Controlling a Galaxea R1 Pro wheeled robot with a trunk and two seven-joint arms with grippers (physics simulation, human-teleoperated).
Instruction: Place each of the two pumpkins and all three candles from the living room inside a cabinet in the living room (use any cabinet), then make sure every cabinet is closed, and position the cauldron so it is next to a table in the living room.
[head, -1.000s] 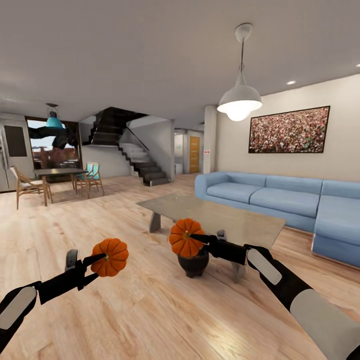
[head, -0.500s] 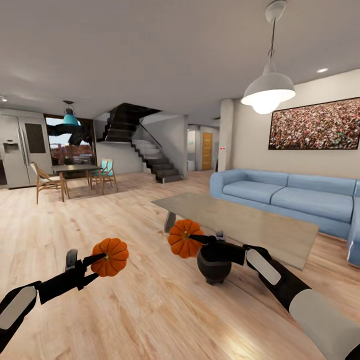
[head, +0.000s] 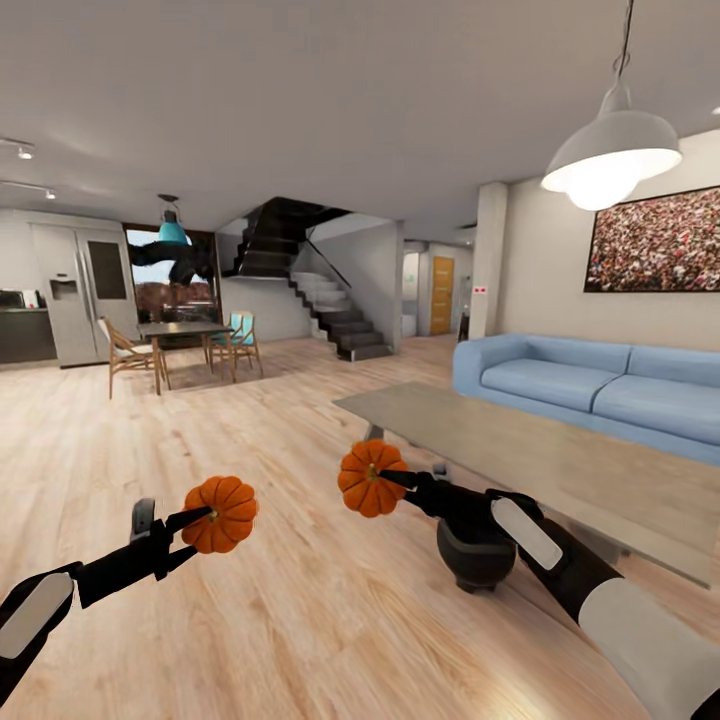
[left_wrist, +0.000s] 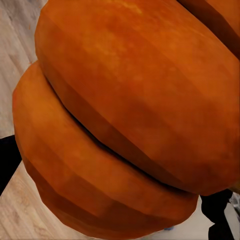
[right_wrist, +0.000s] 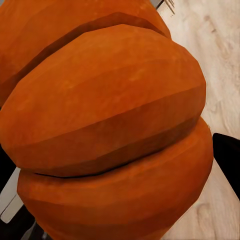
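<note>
Orange pumpkins both in hand, left pincer (head: 190, 522) pinching one (head: 222, 513) at lower left, right pincer (head: 396, 480) pinching the other (head: 368, 479) mid-frame; cauldron (head: 478, 556) on the floor beside the surface (head: 560, 455); stowing, candles, cabinet closing all remain.

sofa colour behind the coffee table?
Light blue sofa, beyond the grey-beige coffee table; clearest in the head view.
</note>
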